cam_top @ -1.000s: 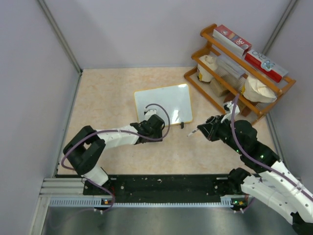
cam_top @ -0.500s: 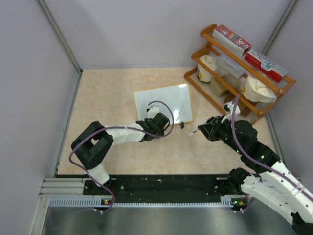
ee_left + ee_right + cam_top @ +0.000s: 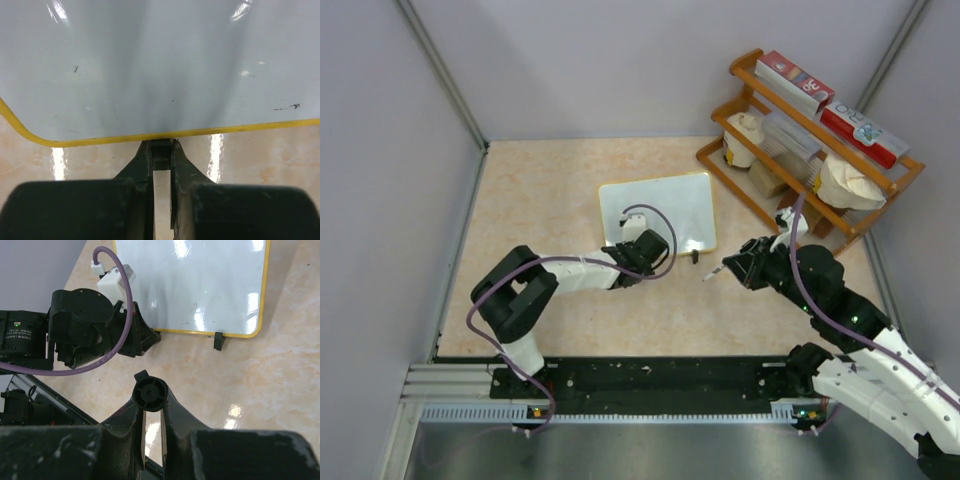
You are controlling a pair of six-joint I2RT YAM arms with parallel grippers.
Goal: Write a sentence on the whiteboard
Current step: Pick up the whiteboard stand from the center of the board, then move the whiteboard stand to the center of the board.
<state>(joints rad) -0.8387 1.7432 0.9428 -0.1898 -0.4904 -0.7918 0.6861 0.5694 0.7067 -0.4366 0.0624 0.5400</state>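
Observation:
The whiteboard (image 3: 660, 212) lies flat on the beige table, its glossy white face (image 3: 160, 65) edged in yellow and blank except for a few faint marks. My left gripper (image 3: 634, 244) is at its near edge, shut on a small black foot (image 3: 161, 150) under the frame. A second black foot (image 3: 218, 341) sticks out at the board's near right corner. My right gripper (image 3: 745, 268) hovers right of the board, shut on a marker (image 3: 151, 393) whose black end faces the camera. The marker (image 3: 716, 269) points left toward the table in front of the board.
A wooden two-tier shelf (image 3: 810, 150) with red-and-white boxes, a clear container and cream-coloured items stands at the back right, close behind my right arm. Grey walls close in the table on three sides. The left arm's wrist and purple cable (image 3: 75, 330) lie just ahead of my right gripper.
My left gripper has slid up to the board's near edge and shut on the black foot. The board has shifted slightly to the right. The right arm has stayed still.

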